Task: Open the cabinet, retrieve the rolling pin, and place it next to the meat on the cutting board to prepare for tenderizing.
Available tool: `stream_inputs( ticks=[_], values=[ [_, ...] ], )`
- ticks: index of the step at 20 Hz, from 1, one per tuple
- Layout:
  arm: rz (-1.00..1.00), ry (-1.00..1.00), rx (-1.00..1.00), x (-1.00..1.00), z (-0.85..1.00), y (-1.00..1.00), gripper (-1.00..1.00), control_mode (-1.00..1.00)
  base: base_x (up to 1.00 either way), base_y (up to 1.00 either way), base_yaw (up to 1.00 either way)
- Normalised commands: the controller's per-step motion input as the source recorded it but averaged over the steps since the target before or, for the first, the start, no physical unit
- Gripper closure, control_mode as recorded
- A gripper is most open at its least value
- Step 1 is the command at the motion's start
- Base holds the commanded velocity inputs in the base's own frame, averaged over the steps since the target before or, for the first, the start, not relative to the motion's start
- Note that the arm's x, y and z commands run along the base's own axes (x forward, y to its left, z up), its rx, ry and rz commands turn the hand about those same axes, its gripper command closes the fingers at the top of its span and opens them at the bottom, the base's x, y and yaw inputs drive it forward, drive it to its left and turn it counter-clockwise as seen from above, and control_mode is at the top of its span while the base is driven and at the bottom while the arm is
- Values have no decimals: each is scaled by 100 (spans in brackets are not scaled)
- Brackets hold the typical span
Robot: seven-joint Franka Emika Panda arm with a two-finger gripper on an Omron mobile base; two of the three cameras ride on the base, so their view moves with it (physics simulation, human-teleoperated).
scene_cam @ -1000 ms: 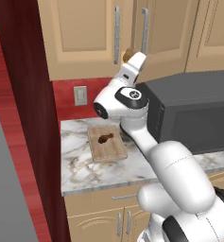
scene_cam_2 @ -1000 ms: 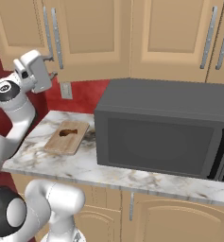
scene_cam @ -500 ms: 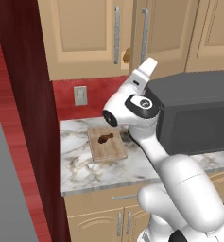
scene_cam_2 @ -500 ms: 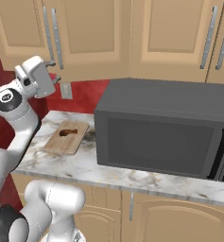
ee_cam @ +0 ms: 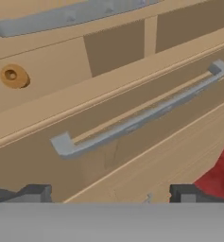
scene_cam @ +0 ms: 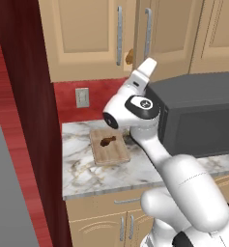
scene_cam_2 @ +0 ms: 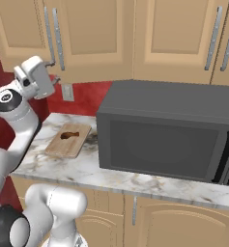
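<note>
The cabinet (scene_cam: 92, 38) has its right door ajar, with two long silver bar handles side by side. My gripper (scene_cam: 149, 61) (scene_cam_2: 54, 71) is raised in front of the lower end of the right door's handle (scene_cam: 147, 29), jaws open and holding nothing. In the hand view that handle (ee_cam: 137, 116) runs slantwise just beyond the open gripper (ee_cam: 108, 194), apart from the fingertips (ee_cam: 35, 191). The cutting board (scene_cam: 108, 147) (scene_cam_2: 67, 141) lies on the counter with the dark meat (scene_cam: 107, 141) (scene_cam_2: 69, 135) on it. The rolling pin's end shows inside the cabinet, through the gap.
A big grey microwave (scene_cam: 198, 116) (scene_cam_2: 169, 130) stands right of the board. A wall outlet (scene_cam: 82, 97) sits on the red backsplash. A dark red panel (scene_cam: 24, 96) bounds the counter (scene_cam: 82, 169) on the left. The small round brown end of the rolling pin shows between the handles.
The arm's elbow has swung right and the hand has shifted slightly right, closer to the right door's handle. The gripper has stayed open; the doors have not moved.
</note>
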Motion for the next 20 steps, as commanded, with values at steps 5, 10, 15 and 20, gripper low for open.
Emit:
stream_inputs(
  ticks=[5, 10, 15, 20],
  values=[
    [0, 0, 0, 30, 9, 35, -100, -100, 0, 0, 0],
    [0, 2, 0, 25, 10, 46, -100, -100, 0, 0, 0],
    [0, 1, -1, 20, 3, 35, -100, -100, 0, 0, 0],
    [-1, 1, 0, 22, 0, 1, -100, -100, 0, 0, 0]
  ],
)
